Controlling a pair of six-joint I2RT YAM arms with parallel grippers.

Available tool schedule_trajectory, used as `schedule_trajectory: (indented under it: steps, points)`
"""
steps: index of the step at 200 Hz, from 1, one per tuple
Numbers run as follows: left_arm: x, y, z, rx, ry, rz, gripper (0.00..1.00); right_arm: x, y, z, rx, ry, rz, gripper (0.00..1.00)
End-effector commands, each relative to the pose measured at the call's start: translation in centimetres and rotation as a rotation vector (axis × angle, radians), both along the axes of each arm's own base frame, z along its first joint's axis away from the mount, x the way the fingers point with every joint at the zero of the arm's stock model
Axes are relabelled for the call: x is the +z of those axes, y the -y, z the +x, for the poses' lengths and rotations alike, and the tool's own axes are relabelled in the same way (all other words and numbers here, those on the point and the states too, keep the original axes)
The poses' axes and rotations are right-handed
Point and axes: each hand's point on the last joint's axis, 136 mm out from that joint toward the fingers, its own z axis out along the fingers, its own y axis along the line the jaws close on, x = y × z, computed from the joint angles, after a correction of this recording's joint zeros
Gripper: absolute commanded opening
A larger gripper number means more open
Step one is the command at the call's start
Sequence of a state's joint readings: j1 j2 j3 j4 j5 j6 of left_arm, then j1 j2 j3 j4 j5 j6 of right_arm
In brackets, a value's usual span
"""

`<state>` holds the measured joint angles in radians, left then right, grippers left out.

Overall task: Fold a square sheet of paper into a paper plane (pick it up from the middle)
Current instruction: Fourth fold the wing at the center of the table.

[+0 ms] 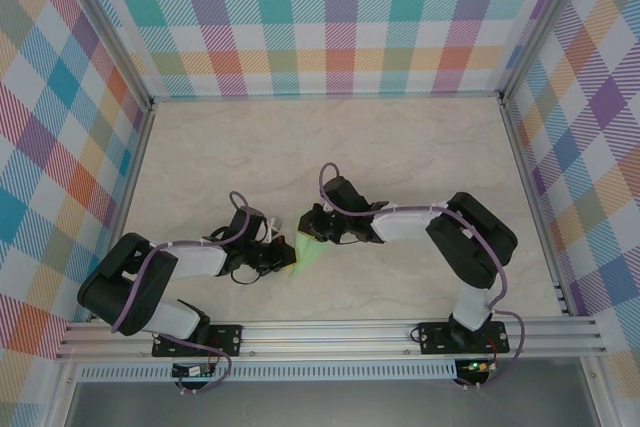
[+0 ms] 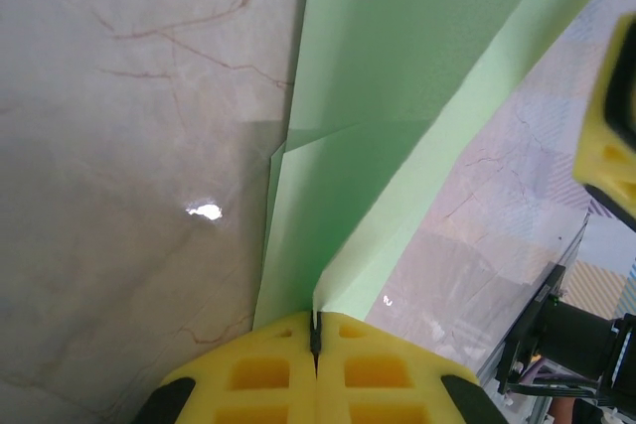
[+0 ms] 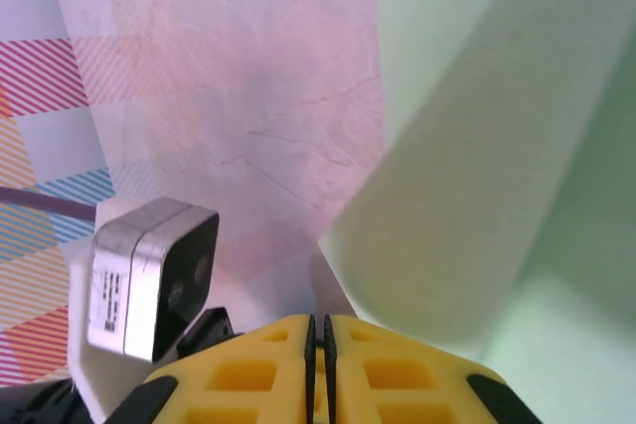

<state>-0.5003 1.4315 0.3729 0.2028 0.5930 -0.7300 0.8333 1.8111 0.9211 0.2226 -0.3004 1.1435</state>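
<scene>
The left pincer (image 2: pixel 316 333) is closed tight, its yellow foam pads pinching one edge of the paper (image 2: pixel 397 67). The right pincer (image 3: pixel 318 327) is closed to a thin slit with nothing between its pads. The paper is pale green, thin and smooth, with sharp creases and a folded flap. It lies on the near middle of the cream, marble-veined bench (image 2: pixel 119 146).
</scene>
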Motion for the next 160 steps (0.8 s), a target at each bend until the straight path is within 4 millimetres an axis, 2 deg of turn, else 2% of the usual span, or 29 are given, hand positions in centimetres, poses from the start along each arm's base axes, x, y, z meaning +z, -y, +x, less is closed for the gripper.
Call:
schedule_trajectory:
  steps: [1, 138, 160]
  points:
    - [-2.3, -1.8, -0.9, 0.049, -0.076, 0.089, 0.01, -1.0, -0.3, 0.1, 0.011, -0.004, -0.012, 0.14]
    - [-3.0, -2.2, -1.2, 0.079, -0.102, 0.1, 0.02, -3.1, -0.3, 0.7, 0.018, -0.043, -0.042, 0.15]
    - [-3.3, -2.5, -1.3, 0.092, -0.108, 0.109, 0.02, -2.7, -0.5, 0.7, 0.032, -0.037, -0.025, 0.16]
